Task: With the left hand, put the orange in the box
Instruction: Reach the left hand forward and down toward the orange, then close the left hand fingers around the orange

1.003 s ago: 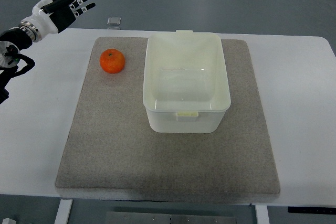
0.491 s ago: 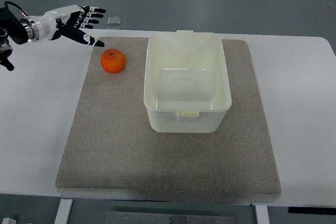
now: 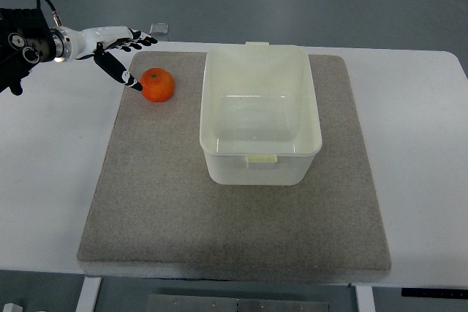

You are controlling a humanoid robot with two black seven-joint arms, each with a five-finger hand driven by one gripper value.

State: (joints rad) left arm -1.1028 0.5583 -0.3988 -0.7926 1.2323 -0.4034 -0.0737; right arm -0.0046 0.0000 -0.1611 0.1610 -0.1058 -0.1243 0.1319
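Left hand (image 3: 117, 45) beside orange (image 3: 157, 85), fingers spread, thumb tip near it, set to grasp; box (image 3: 259, 71) empty alongside.

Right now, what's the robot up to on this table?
The left hand has reached in from the left edge, fingers spread, and sits just left of the round orange fruit on the grey felt mat. One fingertip is at the orange's left side; nothing is grasped yet. The translucent white plastic box stands empty on the mat to the orange's right. The right arm is not in view.
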